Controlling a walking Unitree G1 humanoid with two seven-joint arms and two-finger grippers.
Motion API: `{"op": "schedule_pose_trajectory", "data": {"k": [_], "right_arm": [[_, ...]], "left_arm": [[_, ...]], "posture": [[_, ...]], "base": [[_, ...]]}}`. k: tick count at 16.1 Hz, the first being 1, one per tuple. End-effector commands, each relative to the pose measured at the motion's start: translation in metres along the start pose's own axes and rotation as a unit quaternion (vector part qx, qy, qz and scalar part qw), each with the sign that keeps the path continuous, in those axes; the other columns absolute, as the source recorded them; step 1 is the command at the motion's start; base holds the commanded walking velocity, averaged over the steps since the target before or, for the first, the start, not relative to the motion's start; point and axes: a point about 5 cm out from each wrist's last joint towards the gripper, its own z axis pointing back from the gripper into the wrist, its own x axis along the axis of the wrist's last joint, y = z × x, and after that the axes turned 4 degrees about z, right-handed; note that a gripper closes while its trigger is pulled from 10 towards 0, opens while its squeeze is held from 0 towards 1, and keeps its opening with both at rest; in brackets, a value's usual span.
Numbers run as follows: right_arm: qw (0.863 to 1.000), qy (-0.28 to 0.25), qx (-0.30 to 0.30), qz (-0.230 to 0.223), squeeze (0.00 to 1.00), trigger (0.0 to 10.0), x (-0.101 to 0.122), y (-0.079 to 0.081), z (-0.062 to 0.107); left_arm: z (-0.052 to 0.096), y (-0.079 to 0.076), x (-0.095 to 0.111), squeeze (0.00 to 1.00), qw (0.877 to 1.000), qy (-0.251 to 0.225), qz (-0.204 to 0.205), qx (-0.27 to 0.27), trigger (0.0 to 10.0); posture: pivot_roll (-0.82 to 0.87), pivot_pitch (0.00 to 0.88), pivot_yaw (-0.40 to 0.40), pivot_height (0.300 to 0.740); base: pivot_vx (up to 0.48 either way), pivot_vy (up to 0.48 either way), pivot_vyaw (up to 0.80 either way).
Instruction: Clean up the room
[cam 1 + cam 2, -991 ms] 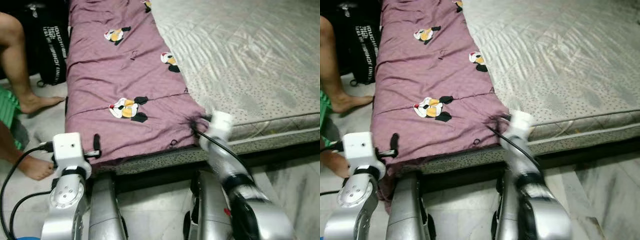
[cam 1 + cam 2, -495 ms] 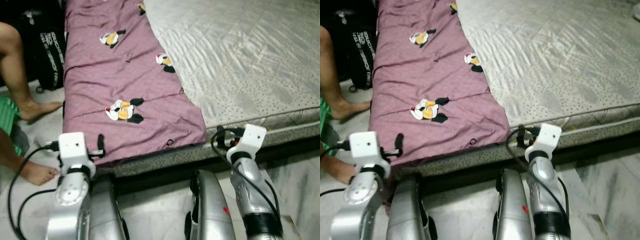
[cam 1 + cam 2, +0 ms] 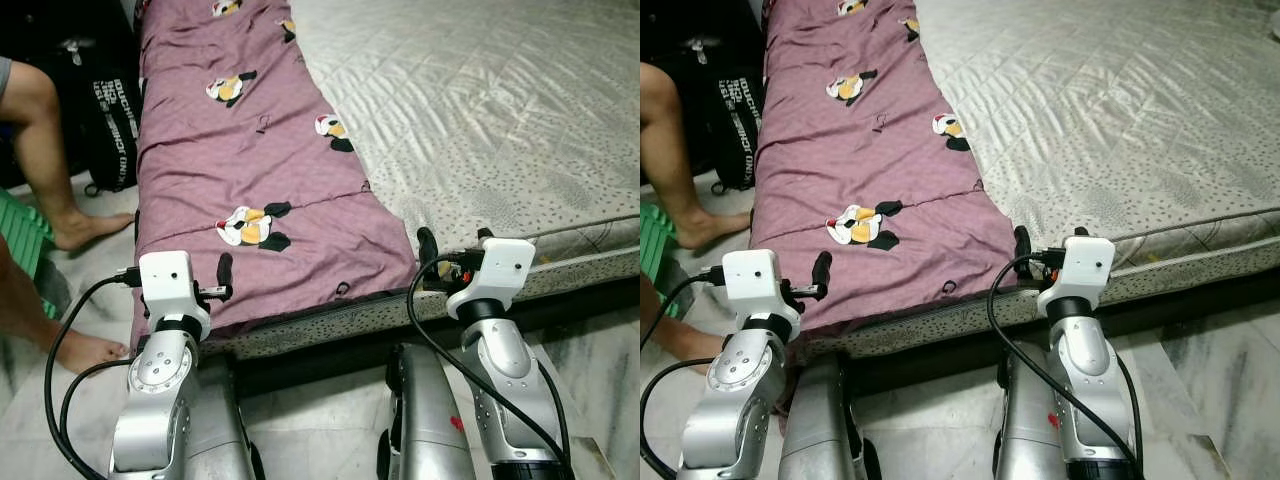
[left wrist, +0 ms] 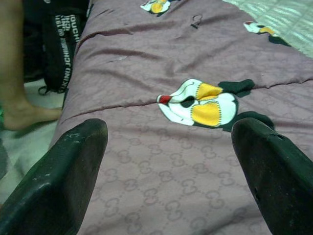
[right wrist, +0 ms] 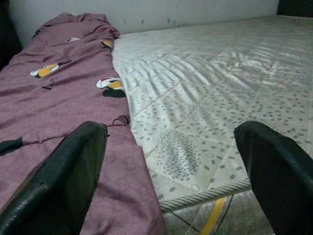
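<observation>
A purple blanket (image 3: 250, 150) printed with cartoon figures lies lengthwise on the left strip of a bare grey quilted mattress (image 3: 480, 100). My left gripper (image 3: 222, 285) hovers over the blanket's front left edge. It is open, and between its wide-set fingers (image 4: 63, 181) there is only purple cloth (image 4: 171, 161). My right gripper (image 3: 452, 250) sits at the mattress's front edge, just right of the blanket's front corner. It is open too, holding nothing, with the blanket's edge (image 5: 73, 122) and the mattress (image 5: 205, 107) ahead of it.
A person's bare leg (image 3: 45, 150) and foot (image 3: 85, 350) stand on the floor left of the bed. Beside them are a black bag (image 3: 115, 110) and something green (image 3: 20, 230). Marble floor (image 3: 590, 350) runs along the bed's front at the right.
My right gripper has drawn back from the blanket's front corner and now sits to its right at the mattress edge. The left arm has risen slightly. The camera has shifted a little.
</observation>
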Motion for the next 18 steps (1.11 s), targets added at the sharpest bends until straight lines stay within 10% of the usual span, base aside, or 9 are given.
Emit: {"op": "schedule_pose_trajectory", "data": {"k": [1,18], "right_arm": [[1.000,-0.002,0.005,0.000,0.00,10.0,0.0028,0.0022,-0.0009],[1.000,0.002,0.000,0.008,0.00,10.0,0.0064,-0.0009,-0.0061]], "left_arm": [[-0.0015,0.0022,0.0001,0.00,1.000,-0.002,0.001,0.001,10.0],[-0.0071,-0.0033,-0.0031,0.00,1.000,-0.003,0.009,-0.007,10.0]], "posture": [[-0.02,0.022,0.066,0.551],[-0.04,0.018,0.064,0.740]], "base": [[0.000,0.000,0.00],[0.000,0.000,0.00]]}}
